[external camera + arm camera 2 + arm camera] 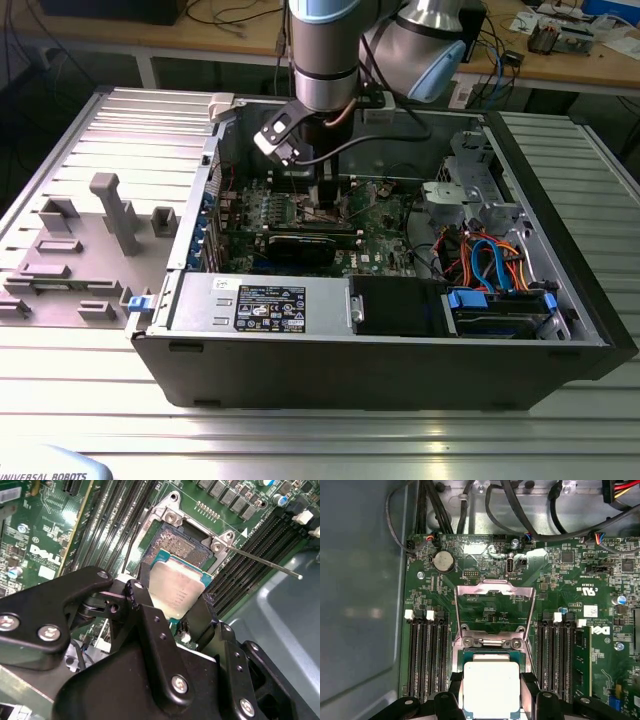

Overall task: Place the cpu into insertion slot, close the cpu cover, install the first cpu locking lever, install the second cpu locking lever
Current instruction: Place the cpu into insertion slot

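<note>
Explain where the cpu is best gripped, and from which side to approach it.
Grip the cpu by two opposite side edges, coming from above its flat metal top. It is a thin square plate, so likely only the edges give purchase, and its underside is left free to face the insertion slot. The claw pinches it this way.

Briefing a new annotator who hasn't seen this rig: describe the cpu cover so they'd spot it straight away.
In the first wrist view, find the green motherboard, then the gap between its two banks of long black memory slots. The cpu cover stands open there, beside the cpu: the one thin silver frame with a square window.
</note>
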Motion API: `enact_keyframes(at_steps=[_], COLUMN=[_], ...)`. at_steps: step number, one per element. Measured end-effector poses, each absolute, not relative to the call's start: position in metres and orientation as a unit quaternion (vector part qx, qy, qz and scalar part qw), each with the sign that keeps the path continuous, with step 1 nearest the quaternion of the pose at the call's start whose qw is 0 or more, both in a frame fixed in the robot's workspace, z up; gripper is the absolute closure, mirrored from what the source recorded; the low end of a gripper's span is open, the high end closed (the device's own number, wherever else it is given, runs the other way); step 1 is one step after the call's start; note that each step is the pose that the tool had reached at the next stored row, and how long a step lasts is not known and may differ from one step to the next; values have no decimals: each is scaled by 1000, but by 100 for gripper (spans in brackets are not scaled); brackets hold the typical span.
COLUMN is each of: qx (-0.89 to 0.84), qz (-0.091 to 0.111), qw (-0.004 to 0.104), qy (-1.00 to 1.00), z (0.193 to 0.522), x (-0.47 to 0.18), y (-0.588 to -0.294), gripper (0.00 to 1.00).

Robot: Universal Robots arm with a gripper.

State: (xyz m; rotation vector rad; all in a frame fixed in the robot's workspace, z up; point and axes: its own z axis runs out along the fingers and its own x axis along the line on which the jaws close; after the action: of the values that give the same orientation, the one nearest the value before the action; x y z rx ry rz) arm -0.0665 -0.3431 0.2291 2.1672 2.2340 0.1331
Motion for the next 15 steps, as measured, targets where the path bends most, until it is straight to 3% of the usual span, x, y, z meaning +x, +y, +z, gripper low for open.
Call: enact_keyframes(at_steps=[15], qx=[696], qz=[42], qw=[13], qy=[717], z=[227], x=[-66], y=[-343], gripper=[46])
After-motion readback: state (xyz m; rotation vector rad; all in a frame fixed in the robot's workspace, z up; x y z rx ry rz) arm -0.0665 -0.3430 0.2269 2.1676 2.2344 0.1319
